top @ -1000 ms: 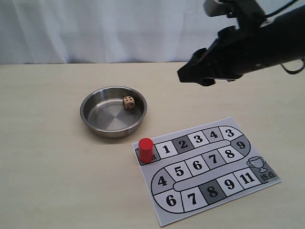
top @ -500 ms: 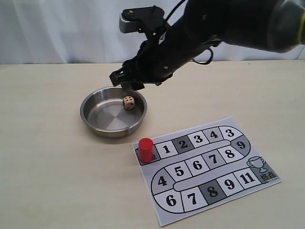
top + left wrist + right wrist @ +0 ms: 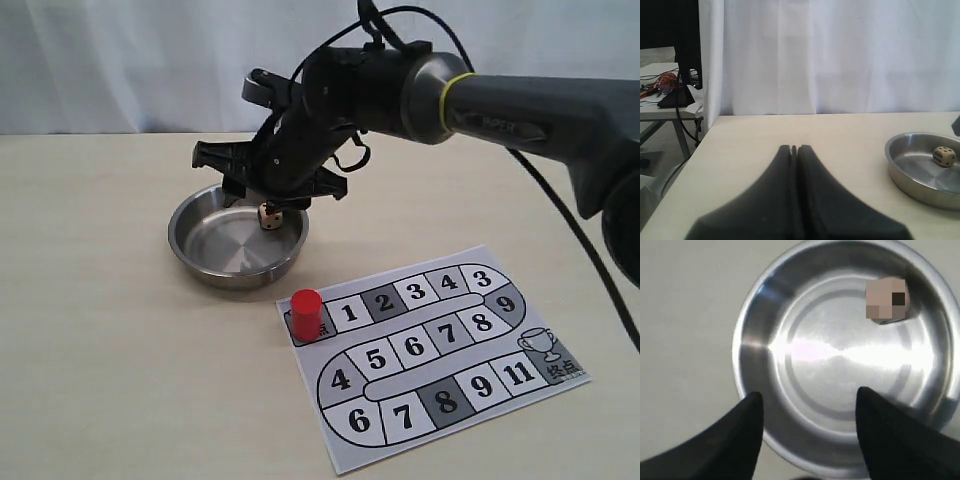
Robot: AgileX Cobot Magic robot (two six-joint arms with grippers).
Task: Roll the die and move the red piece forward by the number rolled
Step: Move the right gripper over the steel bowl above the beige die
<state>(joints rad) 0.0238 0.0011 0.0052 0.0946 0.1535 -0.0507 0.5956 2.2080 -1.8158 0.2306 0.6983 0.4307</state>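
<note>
The game board (image 3: 447, 333), lower right in the exterior view, carries bold black numbers. The upper row reads 1, 2, 3, 4, 3 from the left, with 9 at the right bend. The middle row reads 4, 5, 6, 7, 8, and the lower row 6, 7, 8, 9, 11.

A trophy sign (image 3: 540, 342) stands at the right end, with the characters 终点 (image 3: 563, 372) beneath it.

Left of the 1, the red piece (image 3: 306, 314) half hides a square where 点 shows.

Pale lettering on the arm (image 3: 515, 127), upper right, is too small to read.

The die (image 3: 944, 156) shows dark dots, but their count is unclear.
</note>
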